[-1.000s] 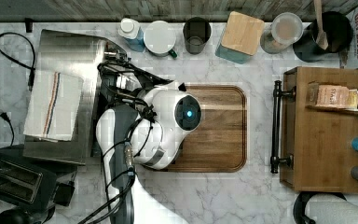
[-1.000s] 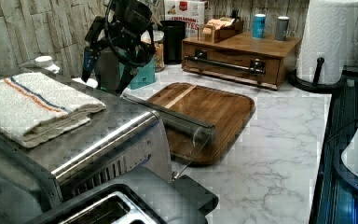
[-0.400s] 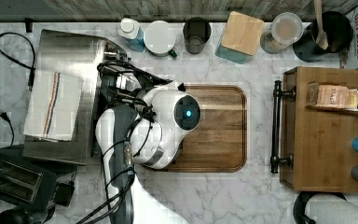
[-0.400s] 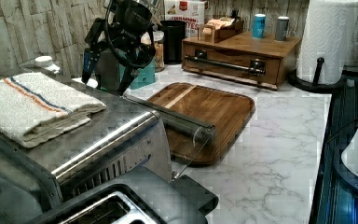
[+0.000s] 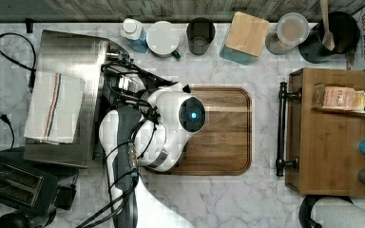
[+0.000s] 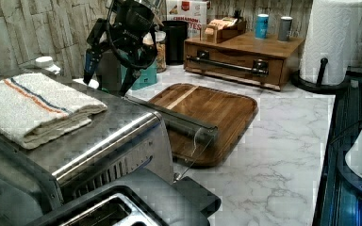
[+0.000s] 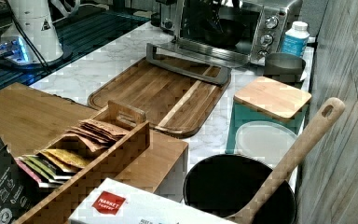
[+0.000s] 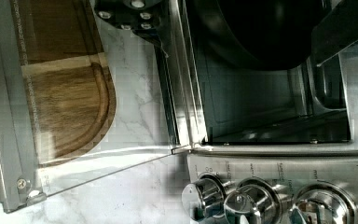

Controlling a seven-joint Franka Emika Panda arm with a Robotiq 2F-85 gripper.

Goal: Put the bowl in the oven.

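Observation:
The black bowl point(image 8: 261, 32) sits inside the open cavity of the stainless-steel oven point(image 8: 270, 154); the right view shows this bowl point(image 7: 223, 30) as a dark shape behind the oven's point(image 7: 261, 14) opening. The glass door point(image 7: 186, 58) is dropped flat over the edge of the cutting board. My gripper point(image 6: 107, 77) hovers above the far end of the door, just in front of the opening, open, its fingers spread wide with nothing between them. One dark finger point(image 8: 340, 28) shows beside the bowl's rim. In the top view the arm covers the door and the bowl.
A folded striped towel point(image 5: 54, 109) lies on the oven top. A wooden cutting board point(image 5: 218, 128) sits beside the door, a black toaster point(image 5: 14, 183) at the top view's lower left, a wooden drawer box point(image 5: 332, 133) at its right. A cup point(image 5: 200, 34), canister and pot line the back wall.
The arm has not moved. The gripper's pose in the left view is nearly unchanged.

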